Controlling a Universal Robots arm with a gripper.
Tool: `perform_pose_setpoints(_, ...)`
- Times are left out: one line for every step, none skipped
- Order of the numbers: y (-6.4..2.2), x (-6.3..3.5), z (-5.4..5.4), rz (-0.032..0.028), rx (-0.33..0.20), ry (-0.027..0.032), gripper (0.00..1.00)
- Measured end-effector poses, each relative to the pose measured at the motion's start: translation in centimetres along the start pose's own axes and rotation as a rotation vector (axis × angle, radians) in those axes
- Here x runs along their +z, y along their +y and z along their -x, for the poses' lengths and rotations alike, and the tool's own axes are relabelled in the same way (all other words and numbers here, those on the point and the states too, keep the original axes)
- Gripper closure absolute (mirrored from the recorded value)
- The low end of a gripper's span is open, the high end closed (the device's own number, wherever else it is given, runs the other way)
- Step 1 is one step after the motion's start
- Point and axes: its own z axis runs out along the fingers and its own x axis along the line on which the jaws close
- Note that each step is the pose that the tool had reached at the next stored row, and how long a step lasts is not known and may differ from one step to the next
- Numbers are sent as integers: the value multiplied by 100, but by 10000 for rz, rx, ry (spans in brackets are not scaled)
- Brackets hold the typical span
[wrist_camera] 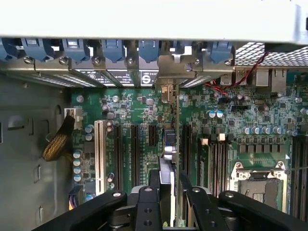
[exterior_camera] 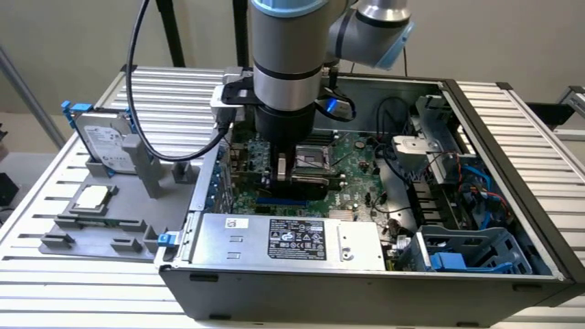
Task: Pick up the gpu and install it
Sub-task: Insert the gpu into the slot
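- the arm (exterior_camera: 285, 55) stood nearly upright, reaching down from above into the open computer case (exterior_camera: 366, 295), over the motherboard (exterior_camera: 352, 154).
- the gripper (wrist_camera: 168, 195) hung low over the expansion slots (wrist_camera: 134, 149), its fingers (wrist_camera: 144, 207) clamped on the gpu (wrist_camera: 167, 168).
- the gpu stood on edge between them, in line with one slot, its silver bracket (wrist_camera: 168, 72) up against the rear wall. i couldn't tell whether it was seated.
- the case also held a power supply (exterior_camera: 274, 240) along its near wall.
- outside it, at the exterior view's left, a grey tray (exterior_camera: 92, 236) held a hard drive (exterior_camera: 101, 140) upright and a small square chip (exterior_camera: 92, 197) lying flat.
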Motion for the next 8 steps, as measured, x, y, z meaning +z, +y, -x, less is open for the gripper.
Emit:
perform_pose_setpoints(2,3,0,0,0,0,100)
perform_pose_setpoints(4,8,1,2,0,-1,100)
perform_pose_setpoints(5,11,2,4,0,-2,100)
perform_pose_setpoints(6,13,3,8,0,-2,100)
perform_pose_setpoints(7,16,4,13,-1,-2,100)
perform_pose_setpoints(8,17,5,19,0,-1,100)
perform_pose_setpoints(8,19,5,27,1,0,100)
perform_pose_setpoints(10,22,7,35,2,0,100)
